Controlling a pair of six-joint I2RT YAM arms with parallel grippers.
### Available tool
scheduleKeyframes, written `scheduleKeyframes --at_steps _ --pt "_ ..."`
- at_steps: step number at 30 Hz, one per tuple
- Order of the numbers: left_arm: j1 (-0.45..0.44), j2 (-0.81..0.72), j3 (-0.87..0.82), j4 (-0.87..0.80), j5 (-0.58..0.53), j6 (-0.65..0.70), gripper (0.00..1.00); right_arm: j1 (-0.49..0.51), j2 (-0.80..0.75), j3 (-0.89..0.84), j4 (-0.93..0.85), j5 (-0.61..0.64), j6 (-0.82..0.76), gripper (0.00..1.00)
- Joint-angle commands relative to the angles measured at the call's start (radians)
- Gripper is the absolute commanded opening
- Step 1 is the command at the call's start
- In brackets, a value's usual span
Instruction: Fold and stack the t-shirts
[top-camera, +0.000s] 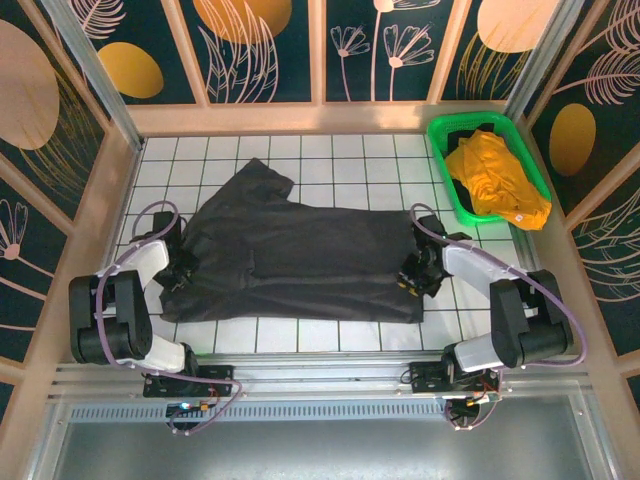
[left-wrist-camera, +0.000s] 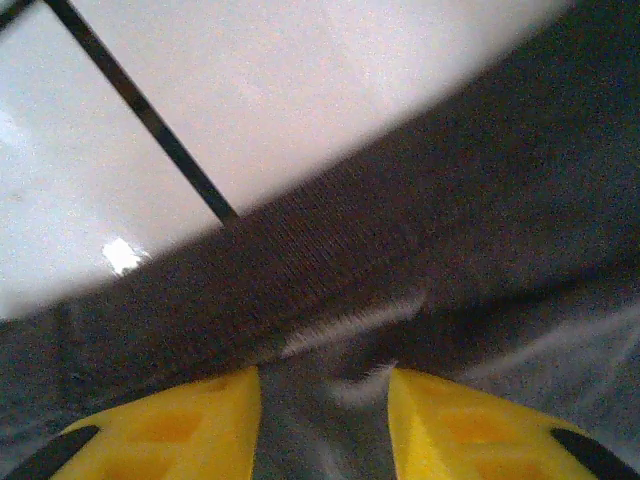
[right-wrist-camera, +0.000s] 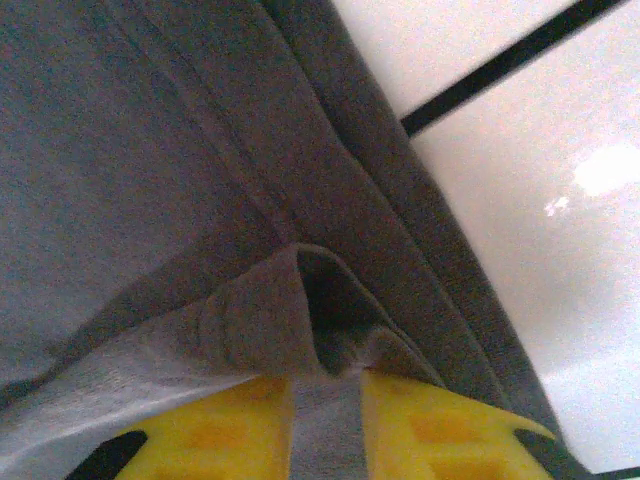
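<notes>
Maybe a crooked fold ahead

The dark shirt (top-camera: 300, 260) lies spread on the bench (top-camera: 330, 150), one end at each arm. The right jaws are open at a raised fold of its edge. The left jaws have cloth between them, but I cannot tell if they grip it. If one side slips during the lift, the fold will come out uneven. The orange shirt (top-camera: 495, 175) lies in the basket (top-camera: 470, 118).

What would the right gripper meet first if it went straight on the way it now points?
The dark t-shirt: a raised fold of it stands directly before the jaws, not pinched between them.
</notes>
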Motion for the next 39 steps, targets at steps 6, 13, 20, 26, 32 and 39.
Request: scheduleKeyframes --at_steps 6,13,20,26,32,39 --pt "-0.074 0.208 0.533 0.01 0.021 0.078 0.48 -0.043 0.055 0.264 0.108 0.055 -0.1 0.45" --pt "-0.145 0.683 1.111 0.008 0.179 0.211 0.47 -0.082 0.25 0.506 0.153 -0.007 -0.185 0.46" --pt "-0.153 0.932 1.35 0.165 0.223 0.237 0.44 -0.082 0.301 0.581 0.155 -0.041 -0.176 0.46" --pt "-0.199 1.054 1.47 0.2 0.145 0.304 0.45 -0.082 0.277 0.546 0.163 -0.056 -0.158 0.46" --pt "-0.25 1.142 1.527 0.182 0.028 0.33 0.55 -0.088 0.247 0.499 0.162 -0.066 -0.153 0.46" --pt "-0.288 1.229 1.608 0.135 -0.037 0.325 0.6 -0.099 0.224 0.47 0.163 -0.075 -0.148 0.46"
